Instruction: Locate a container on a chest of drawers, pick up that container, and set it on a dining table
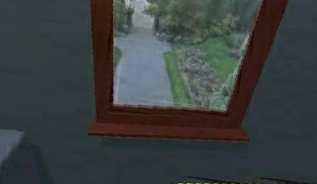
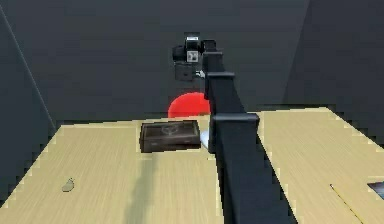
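Seems the pick-up step: gripper (image 2: 184, 55) at upper centre, red round thing (image 2: 183, 106) just below in frame. Cannot tell whether anything is held. Next calls for lowering and lining up.

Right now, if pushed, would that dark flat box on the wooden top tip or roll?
The dark box looks low and wide, so it would probably slide, not tip or roll. Straight edges suggest it's rigid.

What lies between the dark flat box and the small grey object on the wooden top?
In the arm side view, only bare wooden top separates the dark flat box and small grey object.
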